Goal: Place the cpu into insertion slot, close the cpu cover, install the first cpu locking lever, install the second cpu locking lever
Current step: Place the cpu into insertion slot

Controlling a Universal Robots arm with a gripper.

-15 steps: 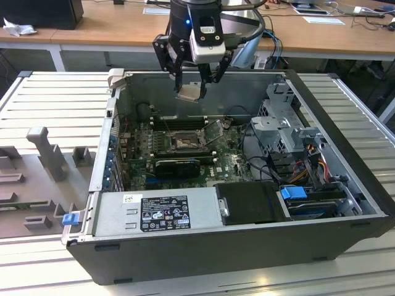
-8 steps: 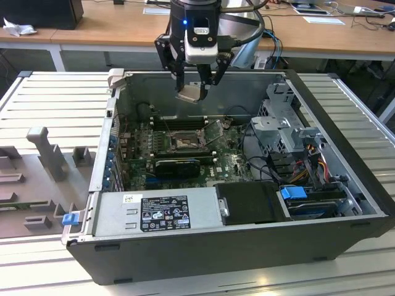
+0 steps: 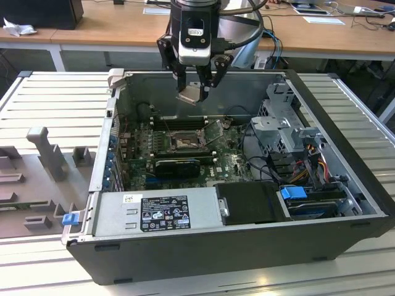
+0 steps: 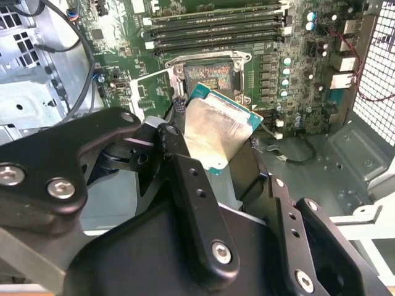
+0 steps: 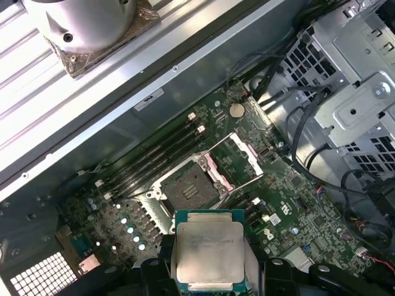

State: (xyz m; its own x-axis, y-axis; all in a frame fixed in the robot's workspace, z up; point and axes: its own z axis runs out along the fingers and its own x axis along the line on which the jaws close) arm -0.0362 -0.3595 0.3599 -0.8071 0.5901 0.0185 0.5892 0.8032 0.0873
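- While your gripper (image 3: 194, 91) hangs over the open computer case (image 3: 247, 253), its jaws are set wide on the cpu (image 3: 189, 97), gripping two opposite edges.
- The cpu is in the air, tilted and clear of the green board (image 3: 229, 161). In the exterior view it sits at about 12 o'clock from the insertion slot (image 3: 183, 143), well apart.
- In both wrist views, the chip's silver top faces the camera, with the slot beyond it.
- The slot is bare with its dark centre exposed, and nothing is seated in it.
- The cpu cover (image 3: 214, 129) is swung up and open, at about 2 o'clock of the slot in the exterior view.
- Handling, my judgement: the chip is light, thin and stiff. Its smooth metal top is likely slippery, and its underside and the socket contacts are likely fragile.
- Your hold on the rim edges looks right to me. Keep off the flat faces, and don't squeeze hard or let it skew.
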